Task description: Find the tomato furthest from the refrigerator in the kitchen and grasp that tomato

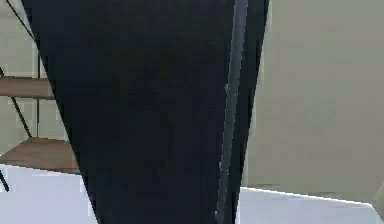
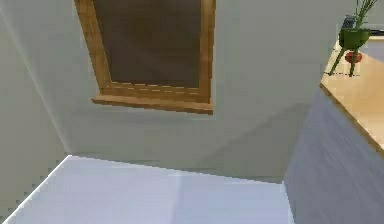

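Forward view: a tall, near-black panel (image 1: 150, 110) is seen close up across the middle, broad at the top and narrowing toward the bottom edge. A thin grey strip (image 1: 233, 120) is carried down its right side from top to bottom. What piece of furniture or appliance the panel belongs to cannot be told. At the forward view's left a wooden shelf unit (image 1: 30, 88) is shown, with two brown boards set one above the other on thin dark legs. Much of their length is hidden behind the panel. A plain cream wall (image 1: 320, 90) is seen at the right, and a band of pale floor (image 1: 310, 208) is met below it.

Arm side view: a window (image 2: 150, 40) is set in a cream wall, its dark pane framed in orange-brown wood, with a projecting sill (image 2: 153, 100) beneath. Pale bluish floor is spread below the wall. At the arm side view's right a counter (image 2: 362, 105) is seen, wooden on top and grey down its side. At its far end a potted plant (image 2: 352, 35) is placed, its green leaves held in a green pot. A small reddish part (image 2: 353, 57) is seen at the pot's foot, too small to be named.

Where the tomato lies cannot be told, and neither can the state of the gripper.
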Available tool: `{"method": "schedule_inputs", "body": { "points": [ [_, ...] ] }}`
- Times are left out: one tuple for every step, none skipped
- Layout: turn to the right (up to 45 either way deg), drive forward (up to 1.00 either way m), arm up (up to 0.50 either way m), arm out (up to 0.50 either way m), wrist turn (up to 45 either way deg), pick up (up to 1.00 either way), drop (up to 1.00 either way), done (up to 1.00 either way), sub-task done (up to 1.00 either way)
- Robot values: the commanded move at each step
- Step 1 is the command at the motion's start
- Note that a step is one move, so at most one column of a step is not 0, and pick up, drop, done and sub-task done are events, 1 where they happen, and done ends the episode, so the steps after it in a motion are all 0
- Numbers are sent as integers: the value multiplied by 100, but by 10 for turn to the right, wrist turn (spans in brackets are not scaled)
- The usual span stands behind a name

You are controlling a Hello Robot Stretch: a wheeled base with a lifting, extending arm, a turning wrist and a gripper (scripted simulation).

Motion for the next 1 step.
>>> {"method": "schedule_inputs", "body": {
  "points": [
    [-450, 0, 0, 0, 0, 0, 0, 0, 0]
  ]
}}
